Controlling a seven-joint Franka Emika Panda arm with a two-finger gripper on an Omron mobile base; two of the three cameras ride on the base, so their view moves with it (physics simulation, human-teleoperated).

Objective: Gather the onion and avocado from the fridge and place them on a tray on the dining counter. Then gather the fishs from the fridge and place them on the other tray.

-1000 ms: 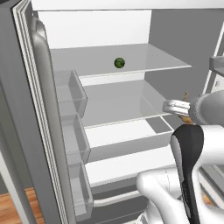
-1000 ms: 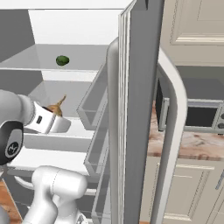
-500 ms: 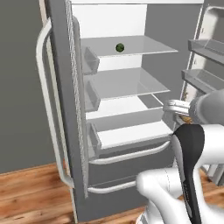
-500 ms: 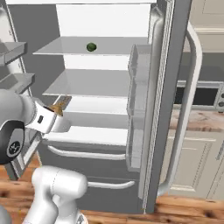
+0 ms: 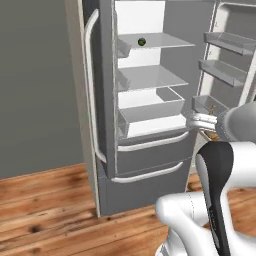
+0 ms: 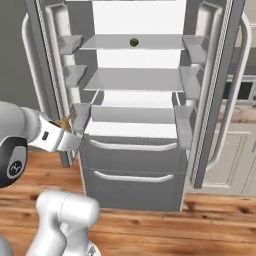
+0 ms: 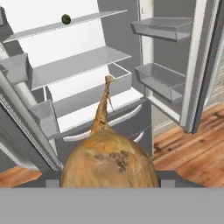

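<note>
My gripper is shut on the onion, a golden-brown ball with a dry stalk that looms large in the hand view. The gripper holds it in front of the open fridge, a little out from the shelves, and a bit of the onion shows above the hand. The avocado, a small dark green lump, lies on the top shelf. The trays, the dining counter and the fish are out of view.
Both fridge doors stand wide open, with door bins on their inner sides. Two shut drawers sit below the shelves. Wooden floor lies in front, a grey wall to the left, cream cabinets to the right.
The whole picture has shifted: the base has backed away from the fridge, which now shows whole and farther off. The onion stays in the gripper. The avocado has not moved.
</note>
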